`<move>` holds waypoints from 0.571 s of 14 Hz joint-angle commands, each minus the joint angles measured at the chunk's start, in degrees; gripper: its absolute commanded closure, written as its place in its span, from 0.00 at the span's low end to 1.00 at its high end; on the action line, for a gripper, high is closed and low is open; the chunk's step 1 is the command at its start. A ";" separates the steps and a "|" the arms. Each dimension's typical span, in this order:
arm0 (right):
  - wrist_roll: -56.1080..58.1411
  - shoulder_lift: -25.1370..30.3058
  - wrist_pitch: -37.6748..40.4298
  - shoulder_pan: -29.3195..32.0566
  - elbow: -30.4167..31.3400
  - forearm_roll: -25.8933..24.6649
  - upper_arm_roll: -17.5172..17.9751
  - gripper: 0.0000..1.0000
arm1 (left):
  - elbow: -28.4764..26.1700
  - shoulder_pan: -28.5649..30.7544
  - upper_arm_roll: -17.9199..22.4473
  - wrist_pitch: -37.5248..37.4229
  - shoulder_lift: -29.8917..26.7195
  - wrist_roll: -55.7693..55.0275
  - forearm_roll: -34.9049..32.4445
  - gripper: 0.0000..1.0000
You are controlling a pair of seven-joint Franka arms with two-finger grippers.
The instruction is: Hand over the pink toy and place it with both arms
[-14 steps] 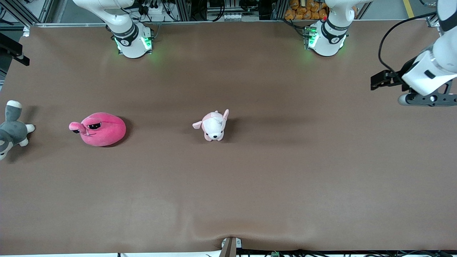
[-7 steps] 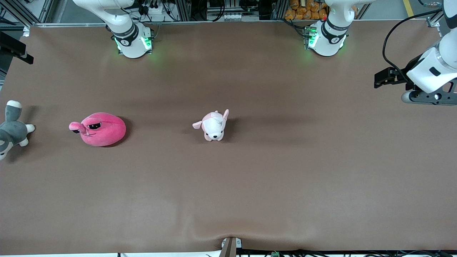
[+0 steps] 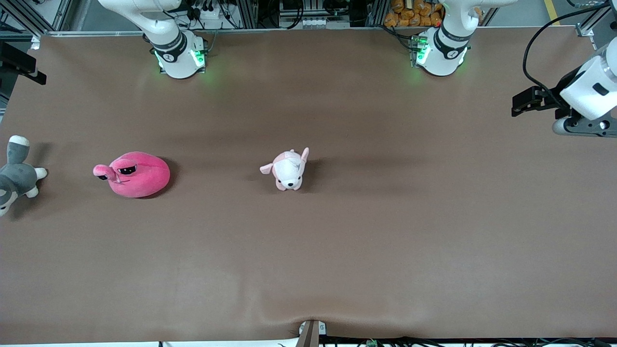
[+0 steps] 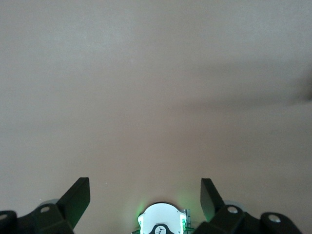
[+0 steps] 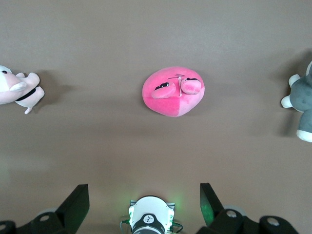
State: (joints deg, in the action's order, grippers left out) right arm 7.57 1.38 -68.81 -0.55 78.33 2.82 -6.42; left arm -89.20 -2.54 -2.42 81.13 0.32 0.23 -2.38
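The pink toy (image 3: 135, 174) is a round hot-pink plush with sleepy black eyes, lying on the brown table toward the right arm's end. It also shows in the right wrist view (image 5: 173, 91). My right gripper (image 5: 144, 197) hangs high over the table, open and empty, well above the toy; I can see only part of it in the front view. My left gripper (image 4: 144, 197) is open and empty over bare table. In the front view the left gripper (image 3: 581, 126) is up in the air at the left arm's end of the table, a long way from the toy.
A small pale pink-and-white puppy plush (image 3: 288, 169) lies mid-table and also shows in the right wrist view (image 5: 17, 90). A grey-and-white dog plush (image 3: 14, 176) lies at the table edge at the right arm's end. The arm bases (image 3: 181, 55) (image 3: 441, 50) stand along the robots' edge.
My left gripper has drifted toward the left arm's end of the table and toward the robots' edge. The toys have not moved.
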 commanded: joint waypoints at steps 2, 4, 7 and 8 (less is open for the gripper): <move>-0.36 -0.15 0.69 0.38 -0.72 -0.19 0.35 0.00 | 0.87 0.07 0.49 -1.15 -0.23 1.27 0.19 0.00; -0.36 -0.15 0.69 0.37 -0.72 -0.19 0.35 0.00 | 0.96 -0.36 0.40 -1.15 -0.32 1.18 0.01 0.00; -0.36 -0.15 0.87 0.38 -0.72 -0.19 0.35 0.00 | 0.87 -0.01 0.49 -1.24 -0.67 1.36 -0.08 0.00; -0.28 -0.15 0.87 0.38 -0.72 -0.19 0.35 0.00 | 1.31 -0.01 0.66 -1.24 -0.32 1.53 0.27 0.00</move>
State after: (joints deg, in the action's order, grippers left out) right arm 7.57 1.38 -68.66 -0.55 78.33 2.82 -6.41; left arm -88.78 -2.55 -2.17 80.97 0.32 0.23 -2.38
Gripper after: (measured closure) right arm 0.000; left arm 0.000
